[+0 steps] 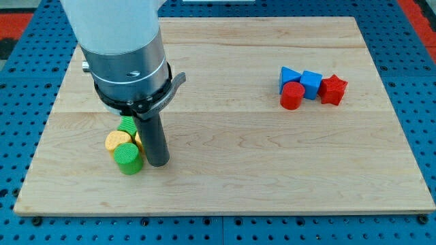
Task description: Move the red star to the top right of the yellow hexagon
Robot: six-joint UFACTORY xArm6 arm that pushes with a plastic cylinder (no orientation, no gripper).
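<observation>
The red star [334, 89] lies at the view's right, at the right end of a small cluster. A yellow block [119, 141] lies at the view's lower left, touching a green cylinder [128, 158] below it and a green block [127, 125] above it. The yellow hexagon [138, 138] is partly hidden behind the rod. My tip [159, 163] rests on the board just right of the green cylinder and the yellow blocks, far left of the red star.
Beside the red star are a red cylinder [291, 96], a blue triangle-like block [289, 77] and a blue cube [311, 84]. The wooden board [272, 170] sits on a blue perforated table. The arm's grey body [126, 47] covers the upper left.
</observation>
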